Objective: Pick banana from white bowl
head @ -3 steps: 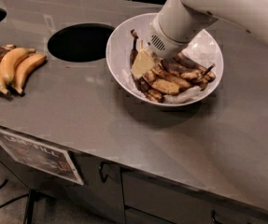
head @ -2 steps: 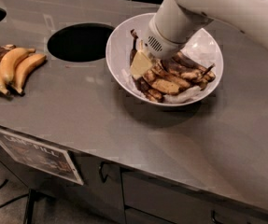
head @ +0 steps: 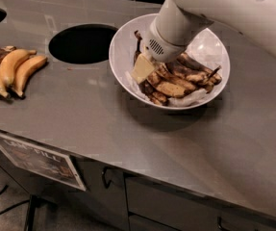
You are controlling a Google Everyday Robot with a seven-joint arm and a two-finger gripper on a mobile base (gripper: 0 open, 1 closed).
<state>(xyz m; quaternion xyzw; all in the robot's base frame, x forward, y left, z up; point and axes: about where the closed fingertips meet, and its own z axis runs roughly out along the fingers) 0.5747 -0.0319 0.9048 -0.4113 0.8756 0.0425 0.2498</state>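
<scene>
As the robot's white arm (head: 214,8) leans in from the far right corner of the bench (head: 128,129), its tool (head: 144,70) sits low inside the white bowl (head: 120,42), against the overripe, brown-spotted bananas (head: 178,81) heaped there; whether it is spread or pinching one cannot be told. The bowl stands toward the far edge, just beside a round opening (head: 82,43). A yellower bunch (head: 15,71) lies at the left edge.

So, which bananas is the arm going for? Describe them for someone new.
On the grey counter, right of the round hole, sits a white bowl. The bananas inside, under the gripper, are brown-blotched and overripe, unlike the yellower bunch lying at the counter's left edge.
</scene>
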